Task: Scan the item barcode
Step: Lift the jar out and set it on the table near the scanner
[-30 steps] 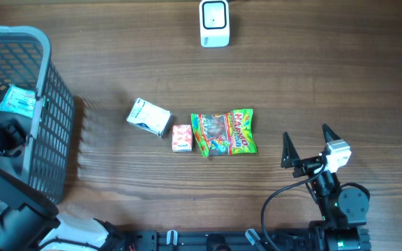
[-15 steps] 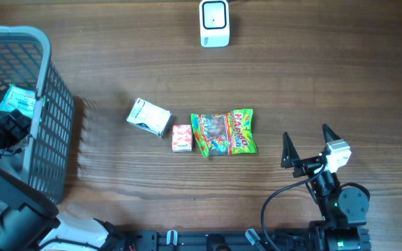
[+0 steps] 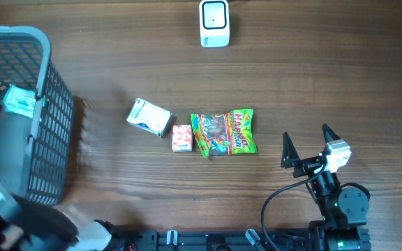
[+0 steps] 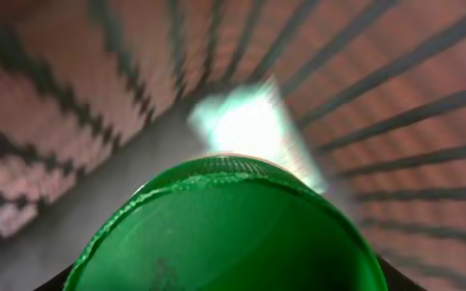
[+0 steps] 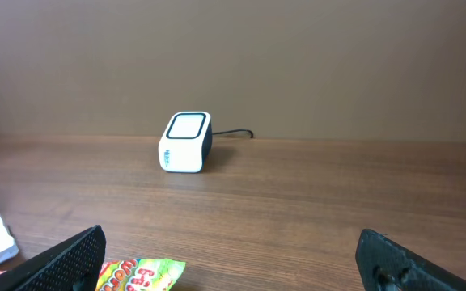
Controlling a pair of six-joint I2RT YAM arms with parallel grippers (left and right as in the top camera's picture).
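Wood-grain table [image 3: 117, 188], grey plastic mesh basket [image 3: 54, 104] at the left. Left arm [image 3: 26, 223] is just a blur at the basket, but the left jaws are holding something green and round. Its wrist cam is filled by a bright green round thing [image 4: 225, 234], maybe a lid, too blurry to call, with a pale teal-and-white packet [image 4: 249, 125] behind it inside the basket. Right jaws are spread wide, holding nothing. White cube-shaped barcode scanner [image 3: 214, 23] sits at the far edge, well apart from the basket. Mid-table: white-and-blue carton [image 3: 149, 116], small pink box [image 3: 181, 138] just beside a colourful candy bag [image 3: 223, 132].
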